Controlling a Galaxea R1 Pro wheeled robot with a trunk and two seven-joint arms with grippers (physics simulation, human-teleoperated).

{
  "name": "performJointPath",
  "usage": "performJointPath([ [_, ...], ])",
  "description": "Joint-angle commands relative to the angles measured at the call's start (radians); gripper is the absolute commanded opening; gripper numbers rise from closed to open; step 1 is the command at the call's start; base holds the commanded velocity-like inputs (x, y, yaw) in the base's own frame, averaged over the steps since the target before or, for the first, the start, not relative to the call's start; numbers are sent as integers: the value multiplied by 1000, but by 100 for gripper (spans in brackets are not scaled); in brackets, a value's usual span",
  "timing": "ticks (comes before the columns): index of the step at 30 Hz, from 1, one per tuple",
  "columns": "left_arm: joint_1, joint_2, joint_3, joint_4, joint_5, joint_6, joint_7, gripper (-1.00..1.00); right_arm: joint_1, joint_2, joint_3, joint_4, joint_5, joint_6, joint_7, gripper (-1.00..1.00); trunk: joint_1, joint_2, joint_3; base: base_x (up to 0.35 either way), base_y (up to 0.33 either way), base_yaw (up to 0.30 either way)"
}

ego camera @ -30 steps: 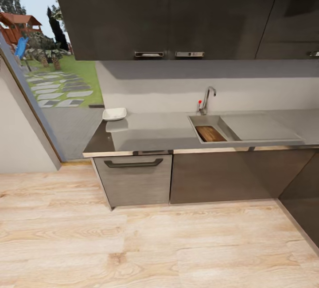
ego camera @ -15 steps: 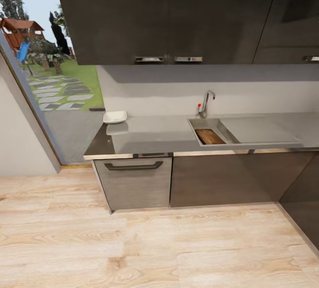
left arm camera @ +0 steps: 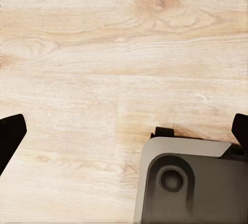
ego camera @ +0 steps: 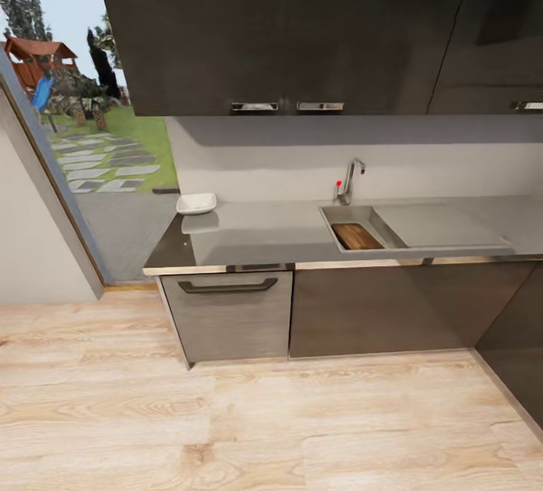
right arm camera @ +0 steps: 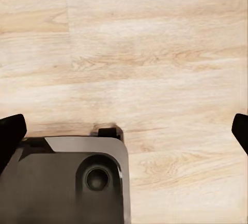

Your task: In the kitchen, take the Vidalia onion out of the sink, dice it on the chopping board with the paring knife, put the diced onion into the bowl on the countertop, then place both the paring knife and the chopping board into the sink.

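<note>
— Starting with the largest item: what lies underfoot?
— Pale wood plank floor, running up to the dark grey cabinets. Dark glossy wall cupboards hang above. A glazed opening at the left gives onto a garden.
— And the table?
— Long, grey, slightly glossy, with a pale front edge. The sink is set into it toward the right, its drainboard extending further right; a chrome tap with a red knob stands at the rear.
— Contents of the basin?
— The chopping board lies inside it. Onion and knife cannot be made out.
— The bowl?
— White, at the table's far left rear corner, well apart from the sink.
— State of the claws?
— Left claw: dark fingertips at opposite edges of its wrist view, spread wide, nothing between them, over the floor and a grey part of the robot base. Right claw: likewise apart and empty.
</note>
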Motion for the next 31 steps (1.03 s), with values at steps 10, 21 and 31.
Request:
performJointPath([
  [10,2,-34,41,162,36,311,-31,100,-1,-5,-89,-6,-14,388,-9,100,1,-2,-2,0,0,0],
  [21,3,-29,71,159,47,313,-75,100,-1,7,-109,-20,-18,315,-8,100,1,-2,-2,0,0,0],
  [31,3,-25,70,161,45,312,-76,100,-1,8,-109,-21,-19,241,-8,100,1,-2,-2,0,0,0],
])
